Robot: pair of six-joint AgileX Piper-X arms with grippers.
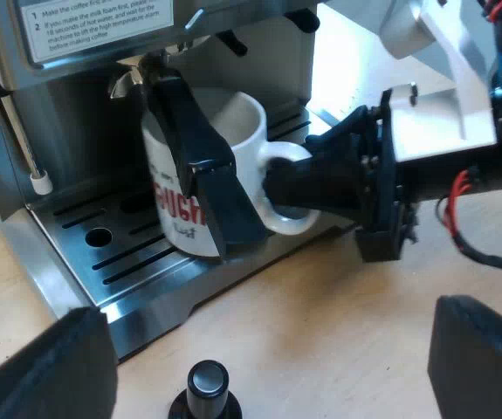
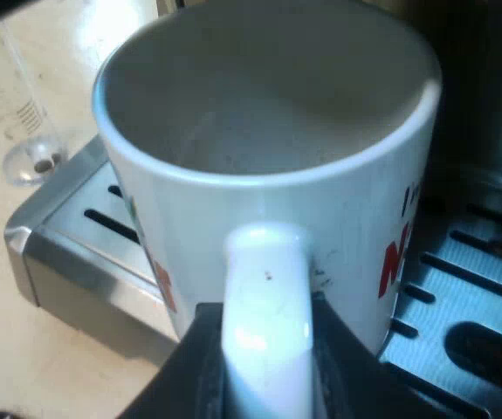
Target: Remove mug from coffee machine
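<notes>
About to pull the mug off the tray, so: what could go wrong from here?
1. The holder's handle slants across the mug, close to its rim; a straight lift may strike it.
2. The right gripper is shut on the mug's handle alone, so the mug could twist as it moves.
3. A measuring glass stands by the tray corner and a tamper near its edge; a low swing might topple either.
</notes>
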